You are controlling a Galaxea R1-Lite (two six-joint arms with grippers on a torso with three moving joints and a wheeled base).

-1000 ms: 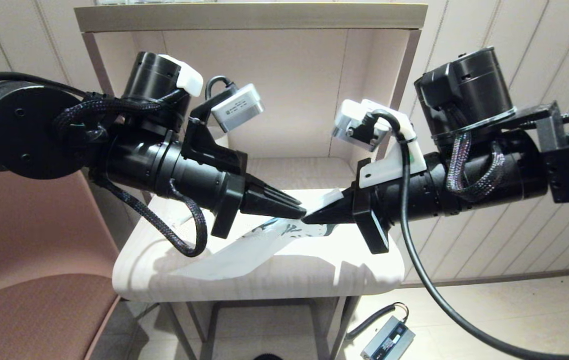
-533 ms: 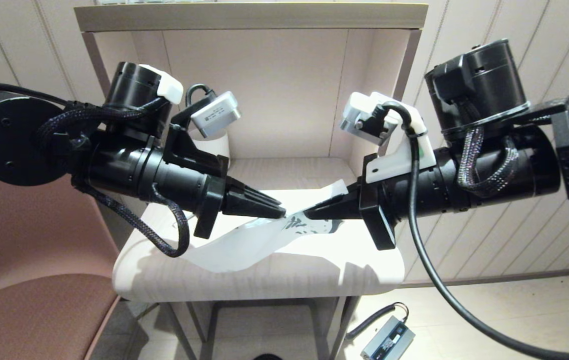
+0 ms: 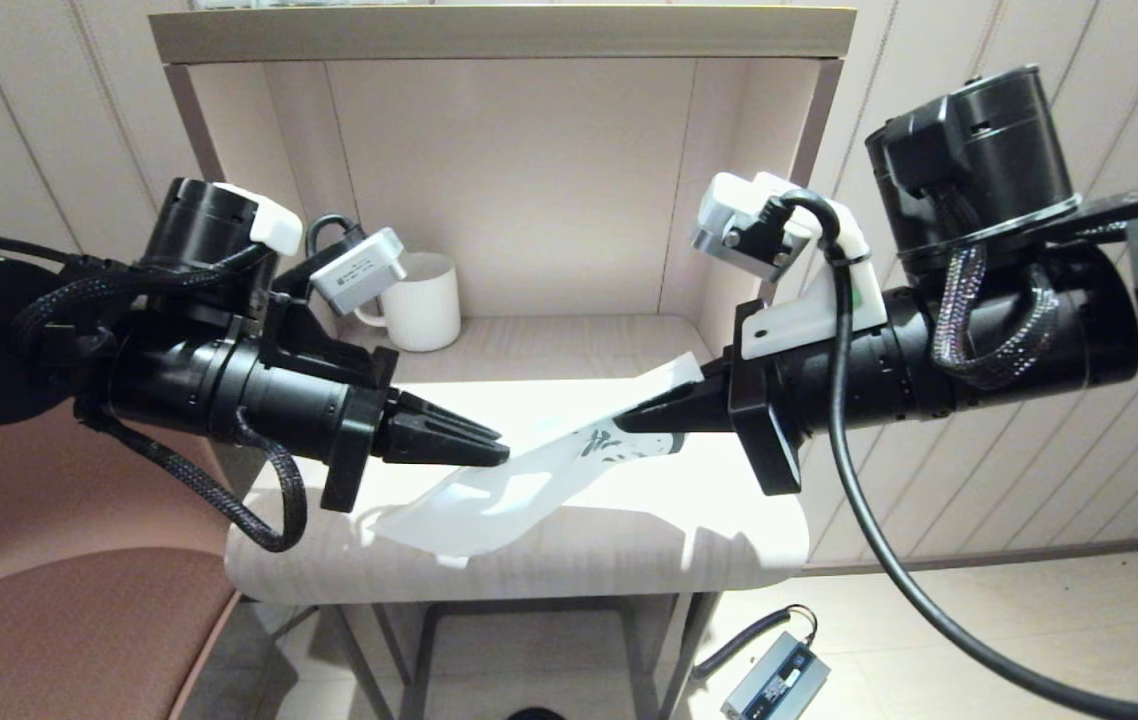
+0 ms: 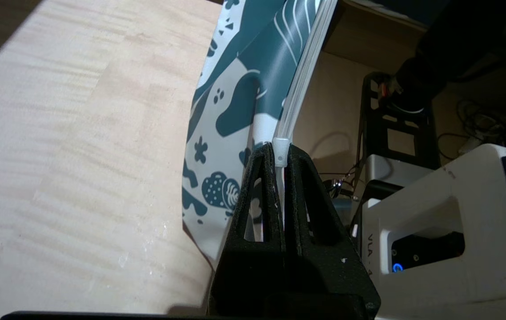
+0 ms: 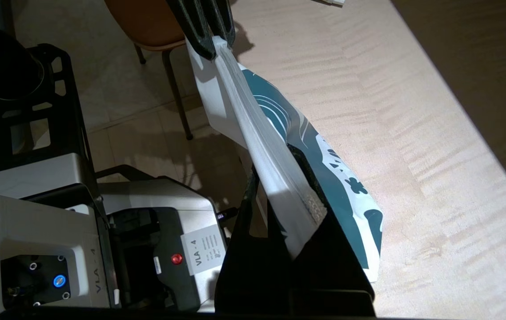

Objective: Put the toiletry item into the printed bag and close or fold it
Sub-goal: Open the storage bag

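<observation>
The printed bag [image 3: 489, 495], white with dark blue leaf prints, is stretched between both grippers above the pale wooden table [image 3: 629, 545], its lower part sagging onto the top. My left gripper [image 3: 501, 455] is shut on the bag's zip strip [image 4: 299, 84], with a small clear slider at its fingertips [image 4: 281, 153]. My right gripper [image 3: 621, 421] is shut on the opposite end of the same zip edge [image 5: 279, 173], beside the printed end [image 5: 346, 186]. The toiletry item is out of view.
A white ribbed mug [image 3: 424, 300] stands at the back left of the table, inside an open-fronted alcove [image 3: 549, 180]. A brown chair [image 3: 49, 600] sits to the left. A small grey box with a cable [image 3: 774, 685] lies on the floor.
My left gripper has slid leftward along the zip edge, away from the right gripper. The bag now spans a wider gap. The mug has come into view.
</observation>
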